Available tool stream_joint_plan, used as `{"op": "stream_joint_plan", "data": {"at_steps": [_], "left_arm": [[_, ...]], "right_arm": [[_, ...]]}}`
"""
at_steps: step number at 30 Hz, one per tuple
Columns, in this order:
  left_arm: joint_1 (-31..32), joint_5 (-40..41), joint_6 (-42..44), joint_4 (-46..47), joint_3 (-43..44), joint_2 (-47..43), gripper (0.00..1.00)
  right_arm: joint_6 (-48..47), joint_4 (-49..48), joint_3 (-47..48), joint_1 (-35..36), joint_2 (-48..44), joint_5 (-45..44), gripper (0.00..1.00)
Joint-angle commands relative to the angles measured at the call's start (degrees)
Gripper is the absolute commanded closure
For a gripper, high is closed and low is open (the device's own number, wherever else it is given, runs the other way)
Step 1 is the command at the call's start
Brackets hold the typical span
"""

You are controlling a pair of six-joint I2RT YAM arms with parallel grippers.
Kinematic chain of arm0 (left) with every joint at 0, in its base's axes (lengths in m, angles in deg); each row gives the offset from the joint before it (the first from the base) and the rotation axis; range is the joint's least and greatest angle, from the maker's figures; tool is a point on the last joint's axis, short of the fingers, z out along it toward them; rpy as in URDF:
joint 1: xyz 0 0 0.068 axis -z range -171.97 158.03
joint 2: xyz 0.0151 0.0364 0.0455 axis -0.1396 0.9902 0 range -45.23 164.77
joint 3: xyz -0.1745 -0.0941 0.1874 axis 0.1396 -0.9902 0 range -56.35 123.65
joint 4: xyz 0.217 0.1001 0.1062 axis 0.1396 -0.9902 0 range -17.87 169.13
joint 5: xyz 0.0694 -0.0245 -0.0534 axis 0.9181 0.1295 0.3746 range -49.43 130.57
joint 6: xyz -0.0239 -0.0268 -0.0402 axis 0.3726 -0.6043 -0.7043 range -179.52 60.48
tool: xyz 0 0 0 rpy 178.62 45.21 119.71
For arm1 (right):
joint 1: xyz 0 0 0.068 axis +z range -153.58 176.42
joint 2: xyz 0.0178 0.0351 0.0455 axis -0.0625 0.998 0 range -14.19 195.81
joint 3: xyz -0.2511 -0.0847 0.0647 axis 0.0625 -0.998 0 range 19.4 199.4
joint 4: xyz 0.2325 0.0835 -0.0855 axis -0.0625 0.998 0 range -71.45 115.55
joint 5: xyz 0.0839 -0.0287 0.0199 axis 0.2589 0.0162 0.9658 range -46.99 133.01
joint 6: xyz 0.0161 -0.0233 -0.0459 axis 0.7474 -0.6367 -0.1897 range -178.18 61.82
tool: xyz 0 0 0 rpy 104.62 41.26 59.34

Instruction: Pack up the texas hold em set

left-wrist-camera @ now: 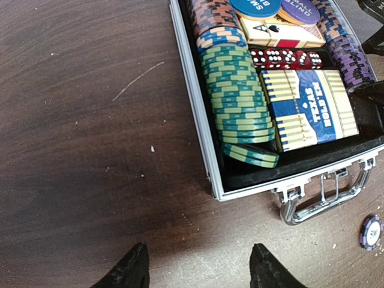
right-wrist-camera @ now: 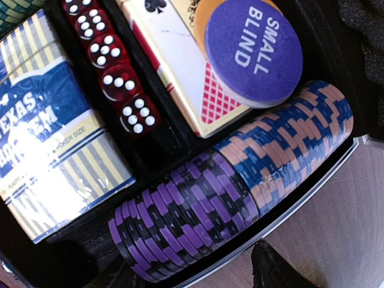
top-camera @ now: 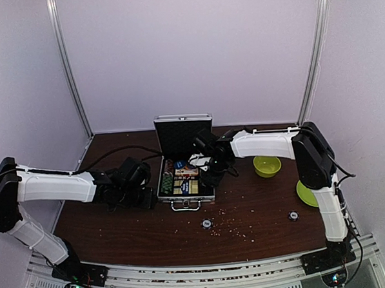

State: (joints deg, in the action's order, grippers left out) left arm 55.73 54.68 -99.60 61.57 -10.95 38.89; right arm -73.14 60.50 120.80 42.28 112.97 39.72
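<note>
Top external view shows the table (top-camera: 119, 225) with the open case (top-camera: 183, 137) at its middle, lid upright at the back and tray toward the arms. The right arm (top-camera: 263, 143) reaches in over the tray's right side. The left arm (top-camera: 53, 187) lies just beside the case's left wall.

I judge the step in hand to be settling chips into the right-hand trough. Packing looks only partly done, since two loose chips (top-camera: 207, 224) lie on the table in front of the case, well apart from each other. The right arm should work straight down over the trough, not sideways. A sideways move could tip the purple row (right-wrist-camera: 180, 222) or nudge the small blind button (right-wrist-camera: 252, 51) off the playing cards (right-wrist-camera: 174, 60). The left arm could steady the case wall. The lid should wait for the loose chips.

Only the left wrist view shows the left jaws spread wide over bare table, nothing between them. It also shows the handle (left-wrist-camera: 324, 192), the card box (left-wrist-camera: 309, 105) and one green chip (left-wrist-camera: 251, 155) slumped at the near end of the green row (left-wrist-camera: 237, 90).

The right wrist view gives two dark fingertips, one at the case's outer rim and one at the end of the purple row. I cannot tell whether the right jaws are pinching anything. That view makes the pips on the red dice (right-wrist-camera: 111, 72) most readable.
</note>
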Motion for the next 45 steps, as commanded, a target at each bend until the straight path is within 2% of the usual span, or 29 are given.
{"op": "stream_joint_plan", "data": {"at_steps": [1, 12, 20, 25, 29, 34, 40, 45], "left_arm": [[-0.2, -0.3, -0.3, 2.1, 0.3, 0.8, 0.41], [-0.2, -0.2, -0.1, 1.5, 0.3, 0.9, 0.41], [-0.2, 0.6, -0.1, 1.0, 0.1, -0.5, 0.41], [-0.2, 0.8, 0.5, 0.5, 0.7, -0.7, 0.41], [-0.1, 0.8, 1.2, 0.1, 1.3, -1.2, 0.41], [-0.2, 0.3, 2.2, 1.1, 1.3, -1.6, 0.41], [-0.2, -0.6, 2.5, 1.7, 2.5, 0.0, 0.41], [-0.1, -1.3, 2.6, 1.8, 3.5, 1.1, 0.41]], "right_arm": [[-1.5, -5.6, -0.7, -0.7, -0.7, -3.8, 0.40], [-1.0, 2.4, 0.9, -0.8, -1.7, 1.4, 0.38], [-0.5, 4.5, -6.2, -0.9, -14.3, 5.6, 0.35], [-3.5, 5.7, -14.9, -1.1, -22.4, 9.3, 0.35], [-9.7, 7.6, -25.9, -2.5, -30.0, 10.3, 0.37], [-21.1, 13.0, -38.4, -8.3, -40.1, 12.4, 0.39], [-33.1, 16.4, -51.2, -15.2, -49.3, 8.1, 0.37], [-39.3, 15.9, -56.9, -18.5, -52.0, 5.1, 0.36]]}}
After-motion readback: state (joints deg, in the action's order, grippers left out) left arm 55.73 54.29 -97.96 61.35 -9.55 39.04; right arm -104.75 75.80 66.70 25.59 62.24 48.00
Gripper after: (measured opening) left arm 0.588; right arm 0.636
